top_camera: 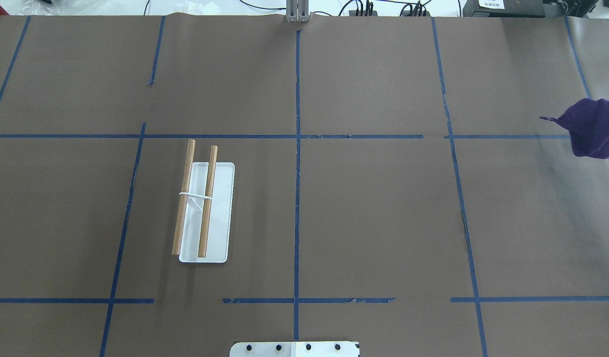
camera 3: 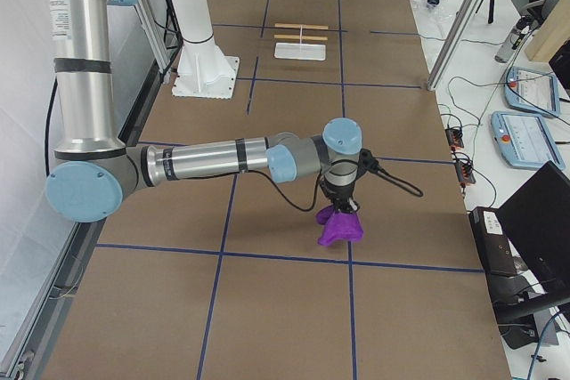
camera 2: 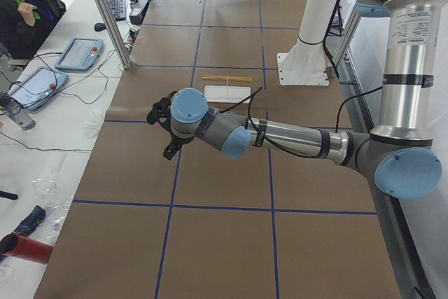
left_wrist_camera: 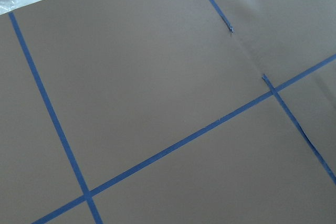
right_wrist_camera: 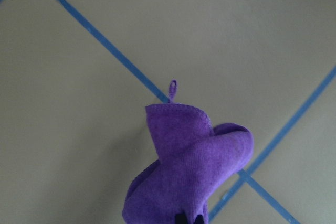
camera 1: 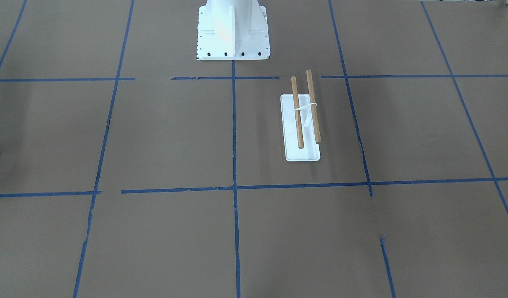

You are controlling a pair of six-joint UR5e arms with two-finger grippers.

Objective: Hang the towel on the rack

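A purple towel (right_wrist_camera: 191, 169) hangs bunched up close under the right wrist camera, its small loop sticking out over a blue tape line. The right gripper (right_wrist_camera: 187, 220) is clamped on the towel's top, over the robot's right end of the table (top_camera: 374, 213). The rack (top_camera: 205, 198), two wooden rods on a white base, stands well apart on the left half. The left gripper (camera 2: 161, 131) hovers over bare brown paper beyond the rack; whether it is released or clenched I cannot tell
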